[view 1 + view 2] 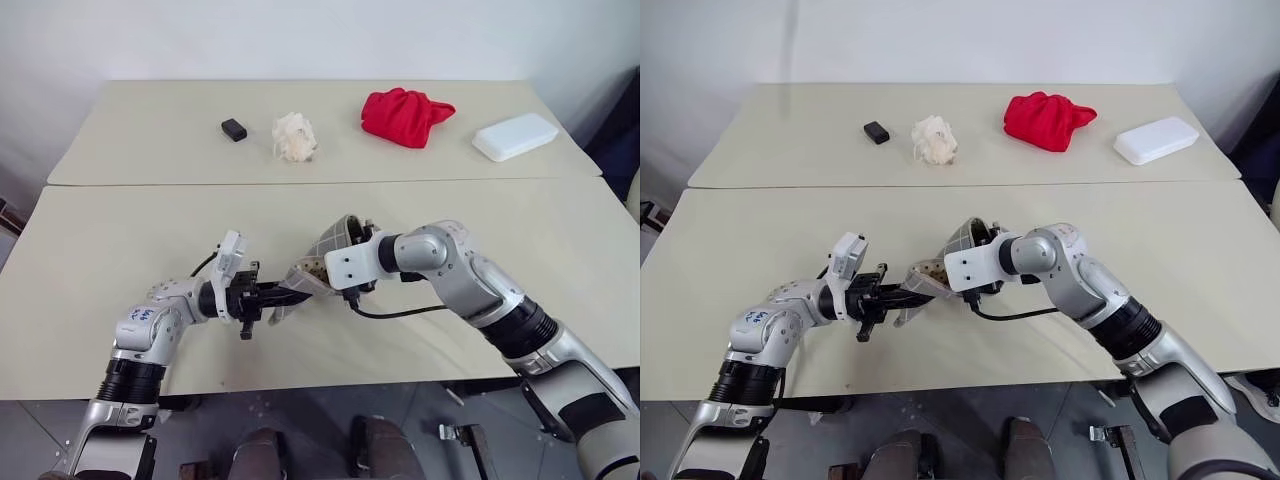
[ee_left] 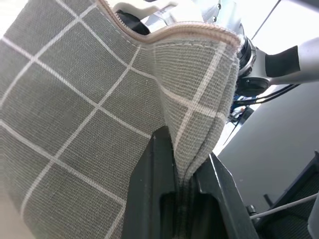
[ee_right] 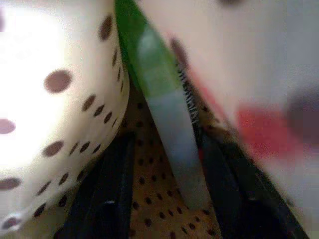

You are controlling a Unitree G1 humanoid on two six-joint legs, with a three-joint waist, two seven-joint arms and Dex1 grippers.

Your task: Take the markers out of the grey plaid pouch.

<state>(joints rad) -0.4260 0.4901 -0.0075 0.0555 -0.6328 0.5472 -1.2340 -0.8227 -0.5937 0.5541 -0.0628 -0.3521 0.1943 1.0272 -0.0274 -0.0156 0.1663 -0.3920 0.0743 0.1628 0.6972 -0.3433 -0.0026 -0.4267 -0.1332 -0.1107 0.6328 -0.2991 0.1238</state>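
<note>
Pouch [image 1: 330,255] fabric is hanging between the two grippers above the front table [image 1: 90,250], its mouth gaping toward the right arm. The left gripper [image 2: 184,172] is pinching a folded edge of the grey plaid cloth, fingers pressed together on it. The right gripper [image 3: 164,179] is reaching inside the polka-dot lining, its fingers standing on either side of the green marker [image 3: 159,99]; whether they are gripping it I cannot tell. A blur of red, perhaps the red marker [image 3: 259,132], is showing beside it.
</note>
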